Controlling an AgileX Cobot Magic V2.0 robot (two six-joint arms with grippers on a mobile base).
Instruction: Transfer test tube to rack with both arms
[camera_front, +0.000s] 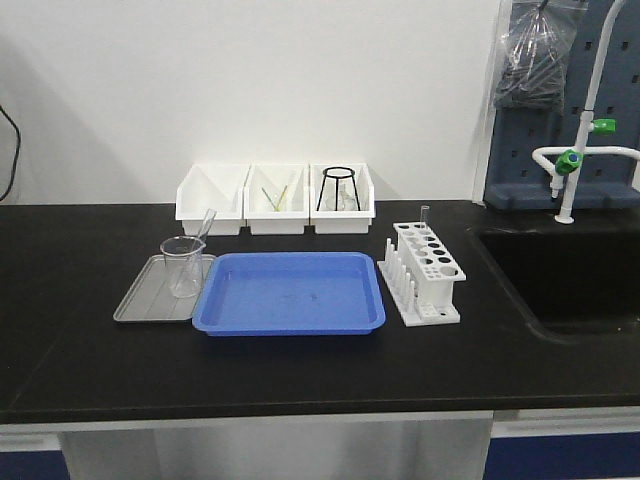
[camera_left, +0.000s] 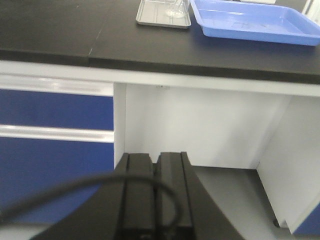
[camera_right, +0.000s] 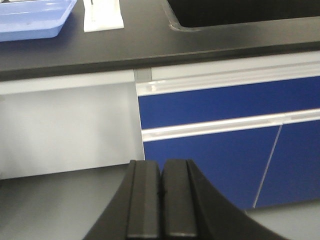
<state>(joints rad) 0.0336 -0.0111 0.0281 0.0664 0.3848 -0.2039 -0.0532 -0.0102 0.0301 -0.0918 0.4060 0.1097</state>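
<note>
Slim clear test tube (camera_front: 424, 214) upright in white rack (camera_front: 437, 312), rear hole; both jaws pressed together.

I see one test tube (camera_front: 424, 215) – slim, clear glass – standing upright in a far corner hole of the rack (camera_front: 425, 275), its top poking above the white block with its rows of round holes and its pegs along the near-left side. A second slim clear tube (camera_front: 205, 225) leans tilted inside the beaker (camera_front: 183, 265), well apart from the rack. My left gripper (camera_left: 155, 195) and right gripper (camera_right: 161, 200) – both black – have their jaws pressed together with nothing between them.
</note>
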